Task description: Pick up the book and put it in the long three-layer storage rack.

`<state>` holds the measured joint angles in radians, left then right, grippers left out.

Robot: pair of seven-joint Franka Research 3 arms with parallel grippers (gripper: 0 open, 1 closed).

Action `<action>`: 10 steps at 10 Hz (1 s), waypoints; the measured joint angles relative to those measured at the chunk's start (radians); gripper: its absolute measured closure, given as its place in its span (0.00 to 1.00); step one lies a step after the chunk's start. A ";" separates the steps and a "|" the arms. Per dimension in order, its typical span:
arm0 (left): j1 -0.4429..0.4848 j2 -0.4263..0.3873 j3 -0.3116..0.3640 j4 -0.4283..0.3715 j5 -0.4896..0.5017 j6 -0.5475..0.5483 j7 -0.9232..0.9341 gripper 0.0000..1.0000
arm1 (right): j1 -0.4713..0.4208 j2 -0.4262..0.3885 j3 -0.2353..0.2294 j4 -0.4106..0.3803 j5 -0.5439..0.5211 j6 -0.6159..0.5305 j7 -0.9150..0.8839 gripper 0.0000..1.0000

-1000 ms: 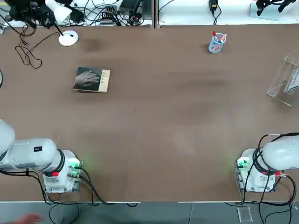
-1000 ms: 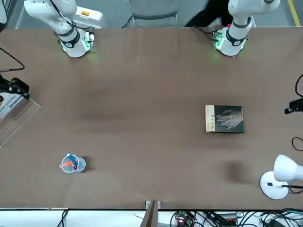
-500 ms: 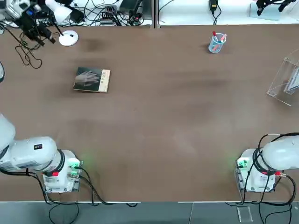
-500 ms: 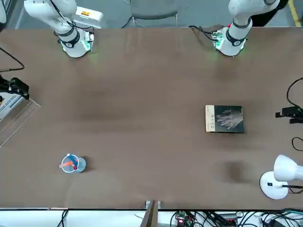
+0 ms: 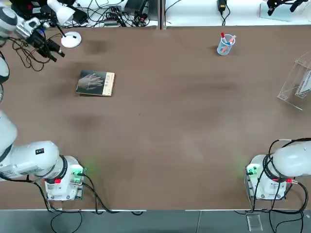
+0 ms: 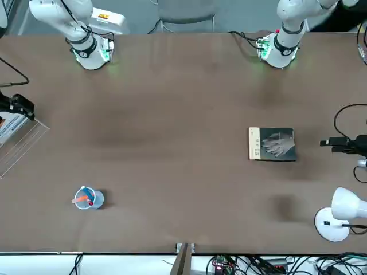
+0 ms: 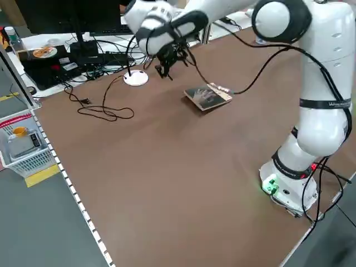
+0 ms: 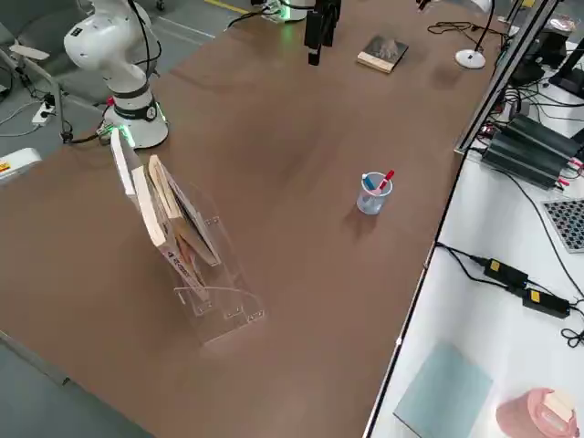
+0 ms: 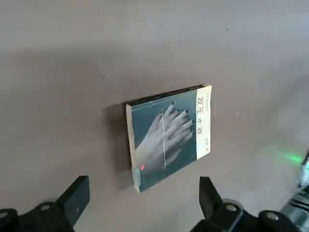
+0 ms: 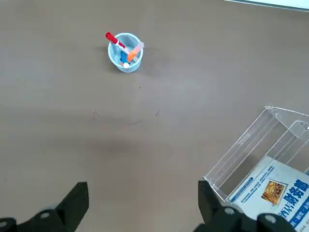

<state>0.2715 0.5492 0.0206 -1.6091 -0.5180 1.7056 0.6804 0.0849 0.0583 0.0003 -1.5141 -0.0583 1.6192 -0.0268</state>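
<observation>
1. I see the book (image 5: 95, 83) lying flat on the table (image 5: 165, 126), cover up, in the far left part, untouched.
2. My left gripper (image 5: 52, 50) hangs above the table just left of the book, fingers (image 9: 75, 198) spread apart, holding nothing.
3. The long three-layer storage rack (image 5: 297, 83) stands at the table's right edge, well apart from the book.
4. My right gripper (image 10: 140, 212) is raised near the rack, fingers apart and empty.
5. A pen cup (image 5: 225, 44) stands at the far side.
</observation>
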 joint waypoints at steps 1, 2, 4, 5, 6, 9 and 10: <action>0.010 0.031 0.000 -0.001 -0.025 0.016 0.039 0.00 | 0.000 0.000 0.000 0.000 -0.002 0.000 0.000 0.00; 0.019 0.062 -0.001 -0.002 -0.048 0.037 0.083 0.00 | 0.000 0.000 0.000 0.000 -0.002 0.000 0.000 0.00; 0.029 0.112 -0.001 -0.002 -0.075 0.077 0.156 0.00 | 0.000 0.000 0.000 0.004 -0.003 0.000 0.000 0.00; 0.030 0.127 -0.002 -0.002 -0.079 0.096 0.181 0.00 | 0.000 0.000 -0.001 0.008 -0.004 0.000 0.000 0.00; 0.030 0.135 -0.003 -0.002 -0.083 0.109 0.197 0.00 | -0.001 0.000 -0.002 0.012 -0.004 0.000 0.000 0.00; 0.030 0.143 -0.017 -0.002 -0.117 0.115 0.224 0.00 | -0.002 0.000 -0.003 0.014 -0.004 0.000 0.000 0.00; 0.030 0.146 -0.024 -0.003 -0.133 0.115 0.239 0.00 | -0.002 0.000 -0.004 0.014 -0.004 0.000 0.000 0.00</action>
<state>0.3010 0.6952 -0.0039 -1.6120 -0.6508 1.8207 0.9197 0.0828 0.0583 -0.0033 -1.5004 -0.0622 1.6192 -0.0267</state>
